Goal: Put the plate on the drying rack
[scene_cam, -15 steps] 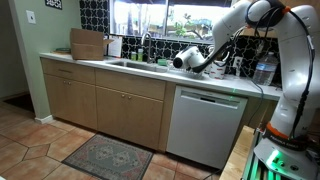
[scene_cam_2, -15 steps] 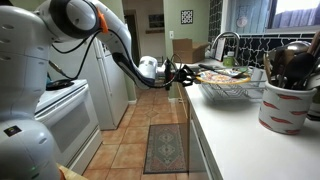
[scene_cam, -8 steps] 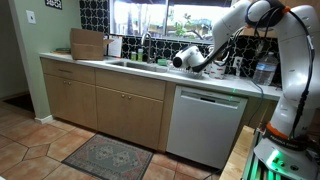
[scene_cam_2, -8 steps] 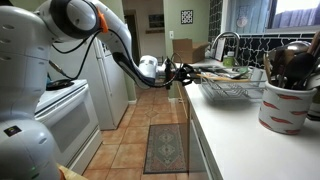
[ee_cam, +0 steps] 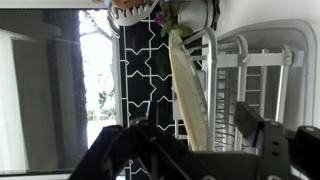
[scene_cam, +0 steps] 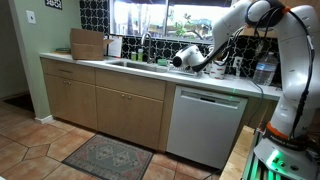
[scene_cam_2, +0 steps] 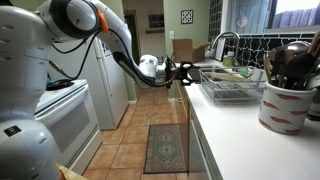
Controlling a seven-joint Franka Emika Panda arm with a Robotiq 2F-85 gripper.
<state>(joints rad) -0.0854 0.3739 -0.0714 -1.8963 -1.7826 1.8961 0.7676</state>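
Plate (ee_cam: 190,90): edge-on at the gripper (scene_cam_2: 188,71), whose fingers are open. In the wrist view it shows as a pale, thin strip running up the middle. It lies nearly flat in the drying rack (scene_cam_2: 235,92), resting on the wires.

Rack: low wire basket on the counter (scene_cam_2: 235,145), with the faucet (scene_cam_2: 226,42) behind it. What else it holds cannot be made out.

Other container: white crock (scene_cam_2: 285,108) close to the camera, packed with dark utensils (scene_cam_2: 290,58) standing upright.

Vs 1.0 s ago: in an exterior view the plate's patterned face lay nearly flat over the rack top. Now the face is turned away and only the edge shows. Arm pose almost unchanged
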